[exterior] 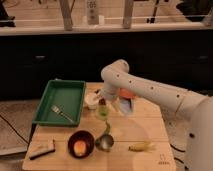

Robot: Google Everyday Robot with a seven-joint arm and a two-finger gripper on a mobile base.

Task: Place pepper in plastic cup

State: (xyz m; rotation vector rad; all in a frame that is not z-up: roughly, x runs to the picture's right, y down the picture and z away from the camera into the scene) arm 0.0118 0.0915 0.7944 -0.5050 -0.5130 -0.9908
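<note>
Robot body (200, 131) cut off at right edge, tool (102, 103) just above plastic cup (102, 114), partly hidden by arm (150, 90)
</note>
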